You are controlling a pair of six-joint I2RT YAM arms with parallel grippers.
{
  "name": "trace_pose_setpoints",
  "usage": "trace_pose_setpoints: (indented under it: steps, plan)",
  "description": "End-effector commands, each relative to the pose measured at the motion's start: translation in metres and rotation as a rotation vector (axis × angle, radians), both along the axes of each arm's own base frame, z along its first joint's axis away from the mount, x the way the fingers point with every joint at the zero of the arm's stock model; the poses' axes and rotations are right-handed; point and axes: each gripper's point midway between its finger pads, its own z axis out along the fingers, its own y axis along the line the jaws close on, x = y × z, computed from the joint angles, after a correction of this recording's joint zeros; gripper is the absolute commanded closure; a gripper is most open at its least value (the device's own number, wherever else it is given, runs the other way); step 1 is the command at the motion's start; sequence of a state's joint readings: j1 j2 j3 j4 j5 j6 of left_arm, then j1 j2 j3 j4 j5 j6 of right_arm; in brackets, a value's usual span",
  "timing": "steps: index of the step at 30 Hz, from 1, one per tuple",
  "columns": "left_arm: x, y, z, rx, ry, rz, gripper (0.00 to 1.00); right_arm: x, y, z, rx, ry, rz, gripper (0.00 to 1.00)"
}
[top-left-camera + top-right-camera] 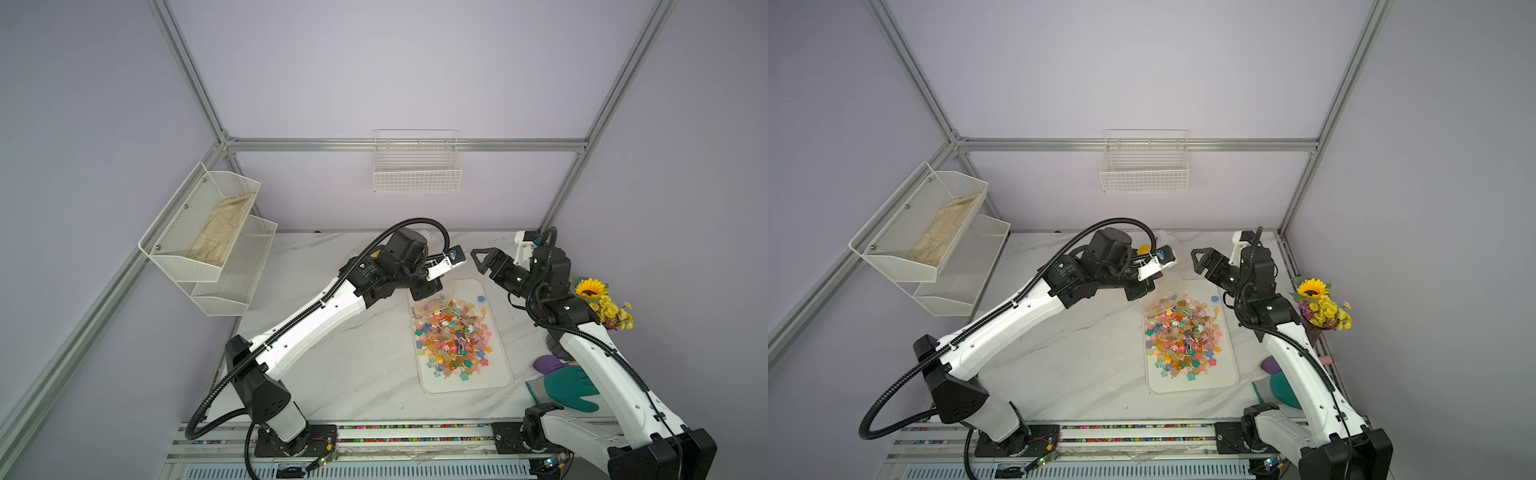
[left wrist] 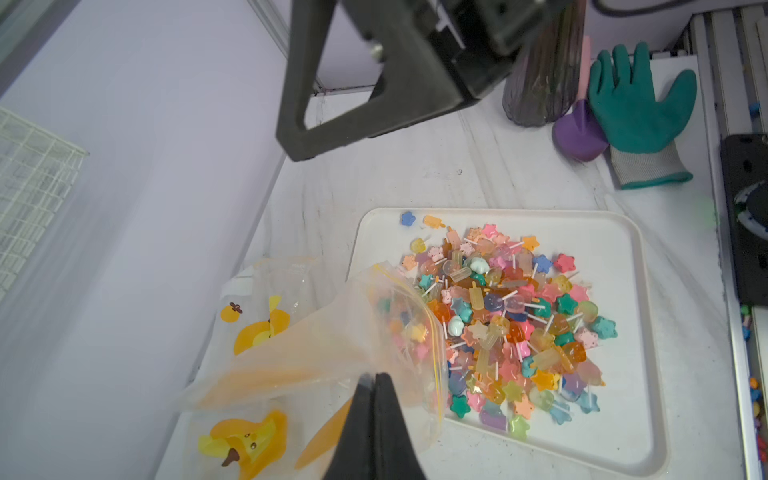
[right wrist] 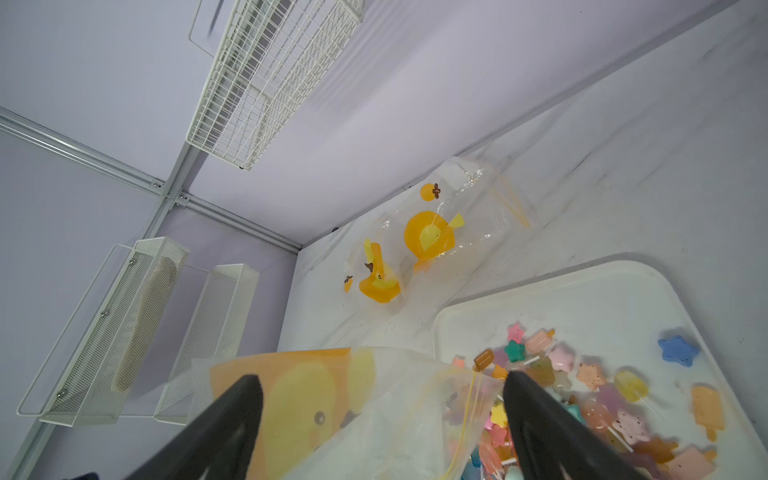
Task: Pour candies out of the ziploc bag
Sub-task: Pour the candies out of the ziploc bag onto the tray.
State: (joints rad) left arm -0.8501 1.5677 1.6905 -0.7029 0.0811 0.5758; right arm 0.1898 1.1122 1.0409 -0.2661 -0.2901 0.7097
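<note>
Showing the pour near its end, judged from the heap.

- **Marble table** [image 1: 353,365]: one, bearing everything else.
- **White tray** [image 2: 615,241]: one, flat on the table, carrying the heap.
- **Ziploc bag** [image 2: 316,345]: clear film with orange print, held tilted. Its yellow-zip mouth lies over the tray's corner and the heap's edge. It is probably very light, limp and slippery. A pinch on the film behind the mouth, as here, should keep it tipped, and a shake may be needed for stragglers.
- **Other printed bags** [image 3: 432,237]: two, lying on the table beyond the tray, apart from both grippers. That makes three bags in all.
- **Left gripper** [image 2: 374,376]: jaws pressed together, pinching the ziploc bag's film.
- **Right gripper** [image 3: 380,376]: jaws spread wide, gripping nothing.
- **Candies** [image 2: 511,320]: small, hard-looking, light pieces on thin sticks, apt to scatter. There are many dozens, too many to count singly, and nearly all lie on the tray. Whether any remain inside the mouth cannot be told.
</note>
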Motion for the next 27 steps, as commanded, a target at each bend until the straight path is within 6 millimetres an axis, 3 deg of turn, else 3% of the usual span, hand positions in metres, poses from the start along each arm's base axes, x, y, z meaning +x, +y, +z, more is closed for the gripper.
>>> trace_pose_setpoints:
  steps: [1, 7, 14, 16, 22, 27]
  plan:
    - [-0.008, 0.006, 0.016, 0.101, -0.260, -0.101, 1.00, 0.003, 0.006, 0.028, 0.030, -0.068, 0.039, 0.06]
    - [-0.018, 0.002, 0.000, 0.345, -0.566, -0.182, 1.00, 0.011, 0.006, 0.041, 0.067, -0.070, 0.017, 0.07]
    - [-0.019, -0.014, 0.004, 0.410, -0.826, -0.210, 1.00, 0.016, 0.023, 0.056, 0.109, -0.061, 0.106, 0.08]
    - [-0.024, -0.010, 0.020, 0.400, -0.902, -0.202, 1.00, 0.019, 0.029, 0.057, 0.096, -0.059, 0.148, 0.08]
    - [-0.028, -0.008, 0.031, 0.387, -0.950, -0.189, 1.00, 0.024, 0.043, 0.044, 0.046, -0.053, 0.251, 0.06]
    - [-0.037, 0.004, 0.056, 0.219, -0.813, -0.116, 1.00, 0.023, 0.049, 0.023, 0.034, -0.062, 0.299, 0.03]
